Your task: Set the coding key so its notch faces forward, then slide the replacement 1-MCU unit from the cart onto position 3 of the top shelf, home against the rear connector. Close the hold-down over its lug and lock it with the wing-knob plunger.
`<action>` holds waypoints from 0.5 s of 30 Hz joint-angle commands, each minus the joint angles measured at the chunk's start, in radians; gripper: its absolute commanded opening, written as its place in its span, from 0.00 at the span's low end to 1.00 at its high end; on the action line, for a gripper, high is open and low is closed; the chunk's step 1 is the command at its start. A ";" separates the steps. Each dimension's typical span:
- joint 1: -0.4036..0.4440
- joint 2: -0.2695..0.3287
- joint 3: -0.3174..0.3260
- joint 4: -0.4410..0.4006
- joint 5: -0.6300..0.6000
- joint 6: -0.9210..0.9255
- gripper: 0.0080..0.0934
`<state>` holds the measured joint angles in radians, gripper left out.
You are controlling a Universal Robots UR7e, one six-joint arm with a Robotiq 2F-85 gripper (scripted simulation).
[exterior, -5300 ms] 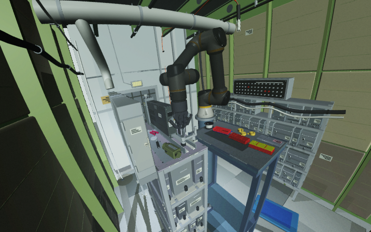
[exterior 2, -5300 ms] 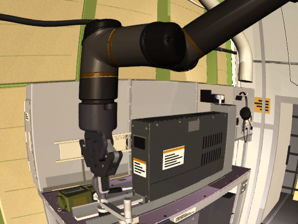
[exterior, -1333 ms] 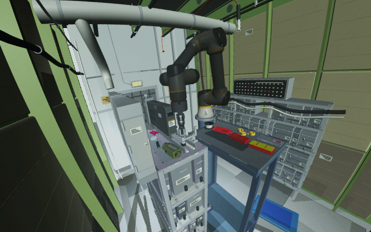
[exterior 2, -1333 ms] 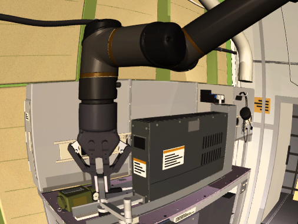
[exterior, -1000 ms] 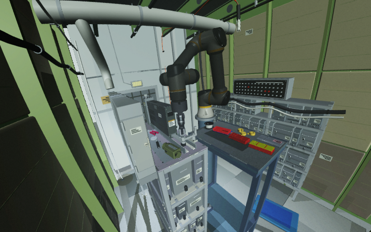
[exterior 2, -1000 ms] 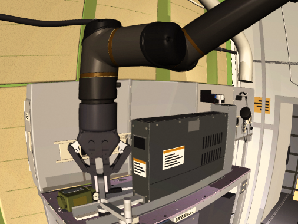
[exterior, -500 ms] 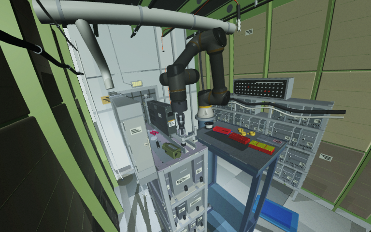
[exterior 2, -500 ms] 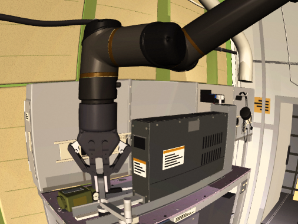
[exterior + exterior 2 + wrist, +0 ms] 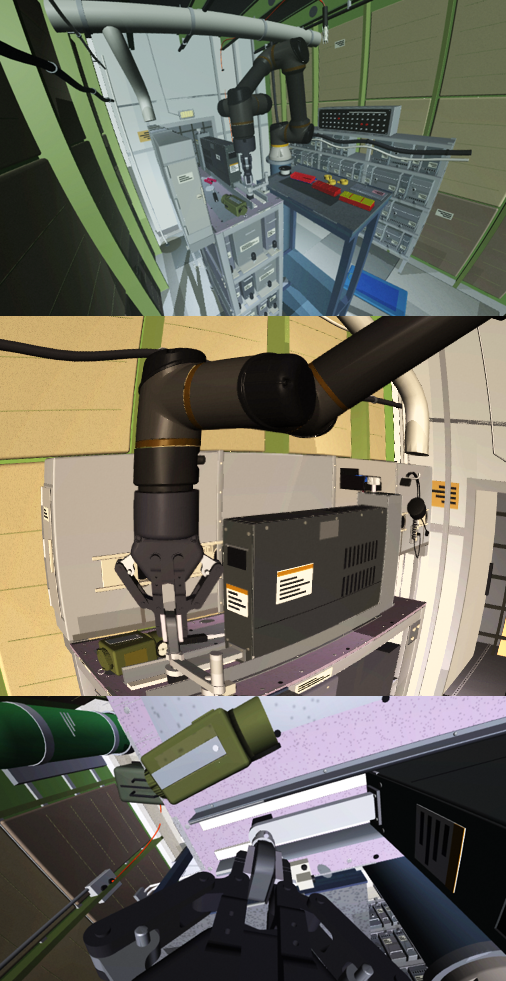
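Observation:
The black 1-MCU unit (image 9: 305,571) stands on the purple top shelf (image 9: 239,203) between its grey guide rails, its labelled front face toward the shelf's front edge. In front of that face my gripper (image 9: 172,636) points straight down and is closed on the thin grey hold-down arm (image 9: 260,869), just above its round pivot (image 9: 263,837). A small upright plunger pin (image 9: 216,666) stands at the shelf's front edge, right of the gripper. An olive connector block (image 9: 209,749) lies on the shelf to the gripper's left.
Behind the shelf stands a grey rear panel (image 9: 280,481), with a tall grey cabinet (image 9: 183,186) at its side. The dark cart (image 9: 332,203) to the right carries red and yellow parts. More boxed units fill the rack below (image 9: 253,246).

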<state>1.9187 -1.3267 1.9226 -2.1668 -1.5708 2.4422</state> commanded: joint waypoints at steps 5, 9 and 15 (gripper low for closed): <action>0.000 -0.001 0.000 0.000 0.000 0.000 0.22; 0.000 -0.001 0.000 0.000 0.000 0.000 0.31; 0.000 -0.001 0.000 0.000 0.000 0.000 0.35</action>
<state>1.9187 -1.3268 1.9226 -2.1668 -1.5708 2.4423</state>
